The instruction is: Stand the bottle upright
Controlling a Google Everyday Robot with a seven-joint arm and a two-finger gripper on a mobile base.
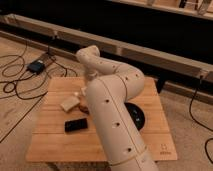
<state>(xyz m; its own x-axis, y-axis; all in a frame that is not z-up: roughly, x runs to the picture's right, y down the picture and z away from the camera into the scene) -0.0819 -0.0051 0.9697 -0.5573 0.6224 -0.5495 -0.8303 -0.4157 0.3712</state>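
Bottle point(70, 104) first: we cannot make it out for certain. The pale, whitish shape at about 10 o'clock from the middle of the wooden surface point(55, 145) is a flat-sided block. The arm point(112, 117) bends over and down toward the table. The end effector point(78, 95) sits low at the block's 1 o'clock, nearly all of it hidden behind the arm's thick link. It is part open, but we cannot tell whether it touches the bottle.

We judge the step in hand to be the approach or the grasp. The next move calls for a hold across the bottle's body, then a tilt and a gentle set-down on its base, since a light, crinkly bottle should tip easily.

A small orange thing point(85, 106) lies just beside the block at its 3 o'clock. A flat black object point(76, 125) lies near at 5 o'clock, and a black disc point(137, 116) sits well apart at 3 o'clock. Toward 9 o'clock we see open wood up to the near left edge, with floor cables point(15, 85) beyond.
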